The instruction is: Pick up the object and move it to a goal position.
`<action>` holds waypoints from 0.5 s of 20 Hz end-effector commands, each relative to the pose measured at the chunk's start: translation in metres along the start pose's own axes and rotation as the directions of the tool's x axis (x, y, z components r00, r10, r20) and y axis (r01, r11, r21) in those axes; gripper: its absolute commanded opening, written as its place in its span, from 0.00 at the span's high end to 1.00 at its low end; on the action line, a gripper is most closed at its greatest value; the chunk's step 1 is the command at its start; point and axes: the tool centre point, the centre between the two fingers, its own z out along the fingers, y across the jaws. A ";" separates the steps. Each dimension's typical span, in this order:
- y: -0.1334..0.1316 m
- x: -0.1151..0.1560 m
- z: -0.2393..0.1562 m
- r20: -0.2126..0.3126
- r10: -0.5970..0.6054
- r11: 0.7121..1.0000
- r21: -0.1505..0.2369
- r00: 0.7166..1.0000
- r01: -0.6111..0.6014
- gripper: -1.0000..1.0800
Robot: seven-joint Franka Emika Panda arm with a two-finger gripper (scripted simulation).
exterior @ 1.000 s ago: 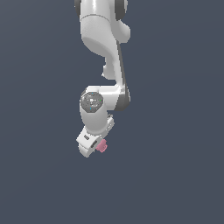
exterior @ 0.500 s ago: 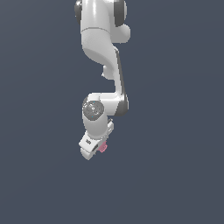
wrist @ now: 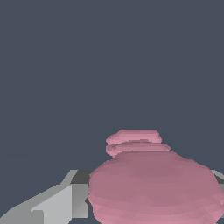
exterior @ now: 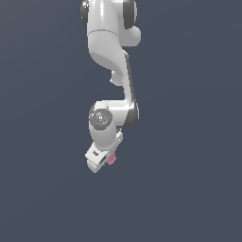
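Observation:
In the exterior view the object [exterior: 111,160] is a small pink piece peeking out beside the white hand at the bottom of the arm. My gripper [exterior: 107,163] is shut on it, and the hand hides most of it. Both hang in front of a plain dark grey background. In the wrist view the object [wrist: 153,183] fills the near field: a broad rounded pink lump with a narrower ribbed part behind it. It sits between my grey fingers [wrist: 57,203], of which only one shows well. No goal marker is in view.
The white arm [exterior: 108,52] comes down from the upper edge of the exterior view, with its wrist joint [exterior: 100,118] just above the hand. Only uniform dark grey surrounds it.
The wrist and hand have dropped slightly onto the pink object. Over the last half second almost nothing moved.

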 end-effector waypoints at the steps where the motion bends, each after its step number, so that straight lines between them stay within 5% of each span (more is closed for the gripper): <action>1: 0.000 0.000 0.000 0.000 0.000 1.000 0.000 1.000 0.000 1.00; 10: 0.016 -0.002 -0.028 -0.007 0.048 0.999 -0.015 0.999 -0.048 1.00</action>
